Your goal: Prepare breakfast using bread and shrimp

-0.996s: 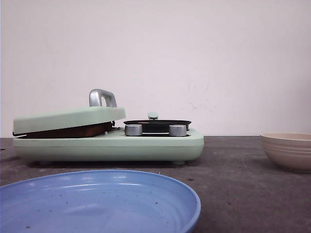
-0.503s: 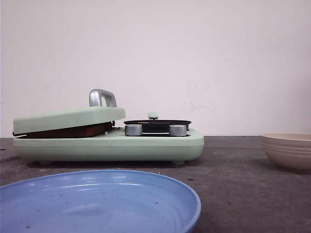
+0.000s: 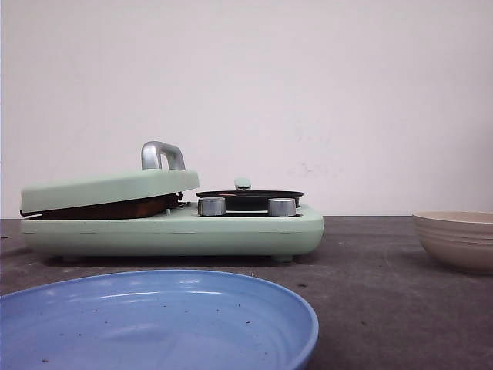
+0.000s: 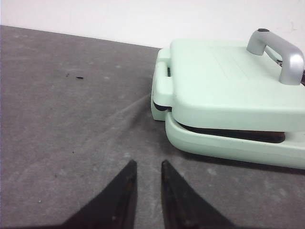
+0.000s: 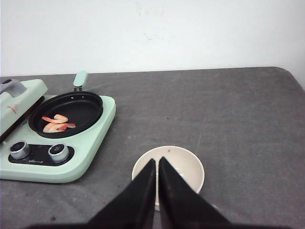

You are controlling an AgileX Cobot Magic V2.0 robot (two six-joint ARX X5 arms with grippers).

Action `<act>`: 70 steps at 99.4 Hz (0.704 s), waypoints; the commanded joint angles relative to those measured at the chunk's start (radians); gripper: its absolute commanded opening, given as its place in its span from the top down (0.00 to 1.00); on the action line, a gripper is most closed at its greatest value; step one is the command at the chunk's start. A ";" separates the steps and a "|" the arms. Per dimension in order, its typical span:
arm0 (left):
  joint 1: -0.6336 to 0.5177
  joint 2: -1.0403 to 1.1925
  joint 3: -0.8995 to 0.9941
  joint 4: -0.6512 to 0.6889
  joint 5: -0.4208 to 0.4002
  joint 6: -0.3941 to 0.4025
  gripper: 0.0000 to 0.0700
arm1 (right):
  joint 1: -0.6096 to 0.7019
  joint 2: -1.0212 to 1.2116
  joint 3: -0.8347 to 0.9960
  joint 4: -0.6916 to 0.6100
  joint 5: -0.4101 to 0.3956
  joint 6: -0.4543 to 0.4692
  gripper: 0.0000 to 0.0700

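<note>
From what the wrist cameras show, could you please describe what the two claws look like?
Both look alike: the left claw and right claw each have two black, matte fingers tapering to pointed tips. No cables, markings or arm links are visible in any view.

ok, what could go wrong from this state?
The press lid rests ajar over something dark; what is inside is hidden, and it might scorch if left. The shrimp lie small in the black pan, so they may slip when picked. The right gripper hangs over the beige bowl and could knock it.
</note>
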 commanded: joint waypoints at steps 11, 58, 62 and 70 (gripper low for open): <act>0.000 -0.001 -0.018 -0.003 0.000 -0.002 1.00 | 0.004 -0.003 0.010 0.011 0.004 -0.005 1.00; 0.000 -0.001 -0.018 -0.003 0.000 -0.002 1.00 | 0.003 -0.003 -0.097 0.077 0.204 -0.032 1.00; 0.000 -0.001 -0.018 -0.003 0.000 -0.002 1.00 | 0.002 -0.003 -0.143 0.141 0.231 -0.032 1.00; 0.000 -0.001 -0.018 -0.003 0.000 -0.002 1.00 | -0.005 -0.005 -0.253 0.309 0.259 -0.032 1.00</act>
